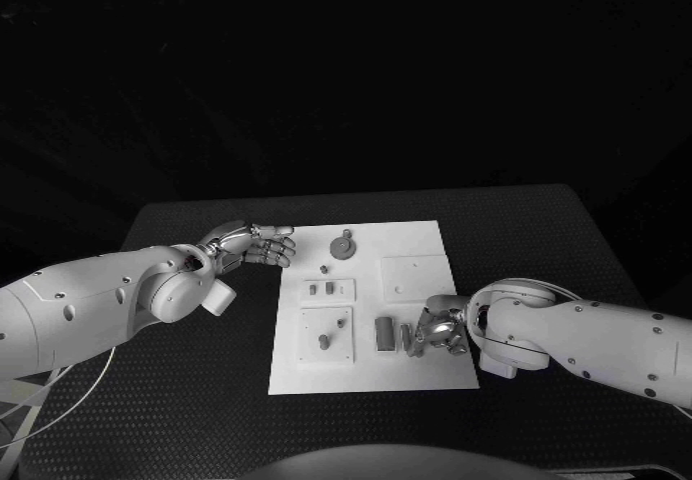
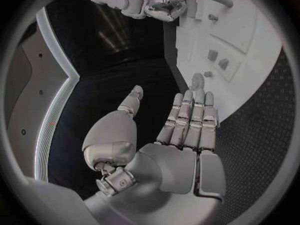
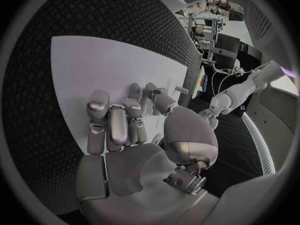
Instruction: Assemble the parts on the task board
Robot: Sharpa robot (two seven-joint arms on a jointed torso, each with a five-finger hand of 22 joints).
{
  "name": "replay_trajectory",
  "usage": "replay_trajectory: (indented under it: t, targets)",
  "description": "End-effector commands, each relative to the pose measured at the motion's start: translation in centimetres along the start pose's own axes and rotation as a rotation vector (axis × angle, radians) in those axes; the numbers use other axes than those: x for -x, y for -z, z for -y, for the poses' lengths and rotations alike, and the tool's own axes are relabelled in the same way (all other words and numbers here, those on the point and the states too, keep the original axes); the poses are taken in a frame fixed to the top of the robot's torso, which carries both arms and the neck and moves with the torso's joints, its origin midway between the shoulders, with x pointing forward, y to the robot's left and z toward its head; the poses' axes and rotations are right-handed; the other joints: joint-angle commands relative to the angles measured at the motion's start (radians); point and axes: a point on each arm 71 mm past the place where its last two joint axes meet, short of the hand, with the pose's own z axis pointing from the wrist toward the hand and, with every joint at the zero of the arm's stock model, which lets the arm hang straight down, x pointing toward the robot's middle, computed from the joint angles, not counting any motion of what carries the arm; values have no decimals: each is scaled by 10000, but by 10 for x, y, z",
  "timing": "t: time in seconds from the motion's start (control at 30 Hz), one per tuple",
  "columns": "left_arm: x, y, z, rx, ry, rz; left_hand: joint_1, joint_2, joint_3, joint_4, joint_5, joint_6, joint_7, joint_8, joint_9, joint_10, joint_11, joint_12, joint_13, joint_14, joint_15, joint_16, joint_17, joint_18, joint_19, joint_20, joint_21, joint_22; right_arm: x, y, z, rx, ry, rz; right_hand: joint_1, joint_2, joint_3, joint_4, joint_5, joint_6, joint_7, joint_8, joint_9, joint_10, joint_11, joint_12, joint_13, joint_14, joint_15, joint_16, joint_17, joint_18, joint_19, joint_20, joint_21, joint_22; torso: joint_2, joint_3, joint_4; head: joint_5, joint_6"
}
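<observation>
Head view: the task board [image 1: 418,245], a white plate, lies at centre frame on the black table [image 1: 548,230]. The left hand [image 1: 257,244] sits at the board's upper left edge, just off the plate; the left wrist view shows its fingers [image 2: 187,120] extended side by side with the thumb apart, nothing held (released). A round grey part [image 1: 343,246] rests on the board near its upper middle, close to that hand but apart from it. Two small parts [image 1: 329,289] stand in the centre-left panel, and a further pair [image 1: 330,333] in the lower-left panel. A dark upright block [image 1: 385,333] stands at lower centre. The right hand [image 1: 438,331] is over the board's lower right, fingers curled beside that block; whether it grasps a part cannot be told from either view.
</observation>
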Motion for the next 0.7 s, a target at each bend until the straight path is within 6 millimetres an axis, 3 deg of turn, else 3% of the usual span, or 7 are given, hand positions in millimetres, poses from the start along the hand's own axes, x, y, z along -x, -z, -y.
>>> replay_trajectory:
  t: [0.03, 0.27, 0.53, 0.7]
  targets:
    - [-2, 0, 1, -73, 10, -158, -76, 58, 23, -55, -36, 33, 190, 31, 13, -52, 19, 58, -12, -55, -17, -48, 16, 21, -57, 1, 26, -3, 3, -1, 2, -124, 30, 264, -24, 90, -31, 40, 20, 72, -4, -8, -17, 43, -32, -48, 9, 44, -27, -44, 14, 719, -26, 55, -2, 153, 2, 1, 0, 4, -4]
    - [-2, 0, 1, -53, 14, -178, -82, 68, 25, -51, -36, 35, 190, 33, 14, -48, 17, 60, -12, -55, -17, -49, 18, 21, -56, 1, 27, -3, 3, -1, 3, -251, 139, 193, 242, 105, 66, -97, 25, 82, -22, -6, -11, 62, -52, -37, 22, 55, -47, -41, 22, 719, -23, 14, 30, 174, -1, -2, -2, 5, 5]
    - [-2, 0, 1, -47, 12, -178, -84, 73, 26, -49, -36, 35, 189, 34, 14, -46, 17, 61, -13, -56, -17, -50, 19, 21, -57, 1, 27, -3, 3, -1, 3, -255, 225, 171, 1470, -204, 67, -132, 10, 28, -44, 17, 64, 60, -67, -31, 54, 33, -66, -37, 33, 719, -126, -39, 127, 203, 1, 3, 2, 5, 0]
    - [-2, 0, 1, -44, -6, -200, -85, 76, 27, -49, -36, 36, 189, 35, 15, -45, 16, 62, -13, -56, -16, -51, 20, 21, -58, 2, 27, -3, 2, -2, 3, -202, 289, 26, 1609, -221, 5, -129, 10, 27, -41, 27, 82, 70, -70, -34, 55, 33, -62, -36, 38, 719, -147, -18, 142, 197, 0, -3, 3, 2, -1]
